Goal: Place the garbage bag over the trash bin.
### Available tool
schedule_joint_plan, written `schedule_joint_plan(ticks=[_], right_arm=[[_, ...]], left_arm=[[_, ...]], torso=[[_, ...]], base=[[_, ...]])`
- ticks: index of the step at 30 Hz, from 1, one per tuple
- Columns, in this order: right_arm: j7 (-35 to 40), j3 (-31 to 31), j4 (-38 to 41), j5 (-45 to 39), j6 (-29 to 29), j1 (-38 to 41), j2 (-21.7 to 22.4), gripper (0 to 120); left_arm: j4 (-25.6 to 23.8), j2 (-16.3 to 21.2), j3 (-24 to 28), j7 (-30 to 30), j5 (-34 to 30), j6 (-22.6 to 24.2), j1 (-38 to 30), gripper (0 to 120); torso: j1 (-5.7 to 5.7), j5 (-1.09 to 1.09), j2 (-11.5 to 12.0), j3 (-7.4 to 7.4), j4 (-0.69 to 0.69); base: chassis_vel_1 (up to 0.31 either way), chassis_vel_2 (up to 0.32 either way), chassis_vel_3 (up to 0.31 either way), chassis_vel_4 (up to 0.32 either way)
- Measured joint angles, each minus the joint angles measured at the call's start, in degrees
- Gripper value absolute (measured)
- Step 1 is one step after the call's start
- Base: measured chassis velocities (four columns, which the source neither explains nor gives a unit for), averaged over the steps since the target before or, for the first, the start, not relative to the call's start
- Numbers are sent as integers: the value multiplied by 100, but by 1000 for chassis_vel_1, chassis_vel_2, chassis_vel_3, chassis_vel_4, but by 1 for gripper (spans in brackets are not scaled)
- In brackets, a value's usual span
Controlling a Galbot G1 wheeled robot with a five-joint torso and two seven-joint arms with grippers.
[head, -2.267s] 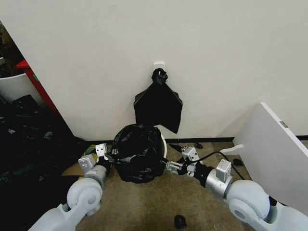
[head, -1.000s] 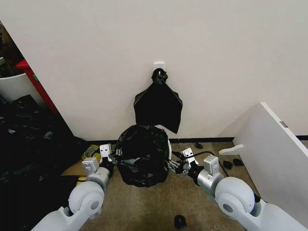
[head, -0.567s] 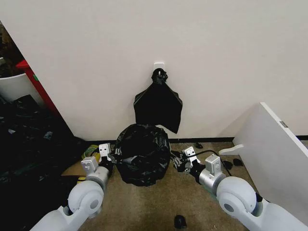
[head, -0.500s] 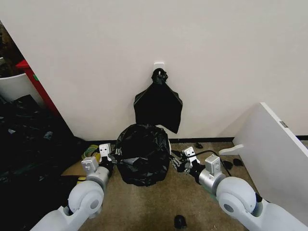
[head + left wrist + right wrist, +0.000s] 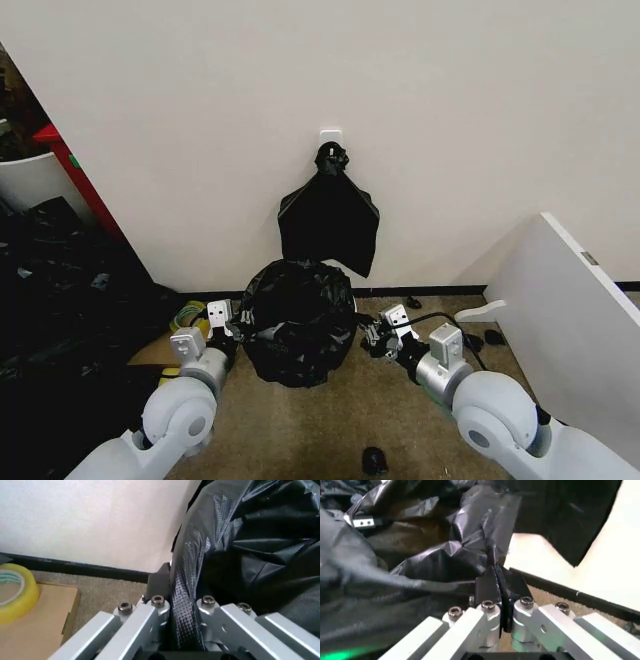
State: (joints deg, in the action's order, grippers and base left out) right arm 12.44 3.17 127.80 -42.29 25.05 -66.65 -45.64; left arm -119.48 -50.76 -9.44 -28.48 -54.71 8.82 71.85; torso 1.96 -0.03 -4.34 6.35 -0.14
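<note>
With the left gripper (image 5: 236, 327) and right gripper (image 5: 366, 338) each pinching a fold of the garbage bag (image 5: 297, 320) at lower centre, the bag drapes over almost all the trash bin (image 5: 348, 290), so probably only adjusting the bag with the right gripper and releasing remain.

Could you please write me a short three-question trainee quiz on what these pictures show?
1. True or false: the thin glossy black plastic garbage bag lies flat on the carpet.
2. The left gripper is: A) open, B) shut on the bag, C) holding tape.
3. What hangs on the wall above the round white plastic trash bin?

Key: 1 false, it is draped over the bin. 2 B; the right gripper pinches it too. 3 A fan-shaped bunch of black bags.
</note>
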Motion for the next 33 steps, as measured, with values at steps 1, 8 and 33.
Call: schedule_joint_plan(ticks=[1,8,33], right_arm=[[28,18,-21,-49,-5,3,-7,0],[88,71,-236,-242,40,4,-23,0],[-249,246,-456,-540,-526,-250,-21,30]], left_arm=[[0,1,-10,7,-13,-19,8,2],[-6,-23,-48,15,-292,-222,-1,2],[-4,-62,-131,-35,-786,-437,-78,2]], torso=[[0,-1,0,0,1],[0,0,0,0,0],[0,-2,0,0,-1]], base=[[0,0,0,0],[0,0,0,0],[0,0,0,0]])
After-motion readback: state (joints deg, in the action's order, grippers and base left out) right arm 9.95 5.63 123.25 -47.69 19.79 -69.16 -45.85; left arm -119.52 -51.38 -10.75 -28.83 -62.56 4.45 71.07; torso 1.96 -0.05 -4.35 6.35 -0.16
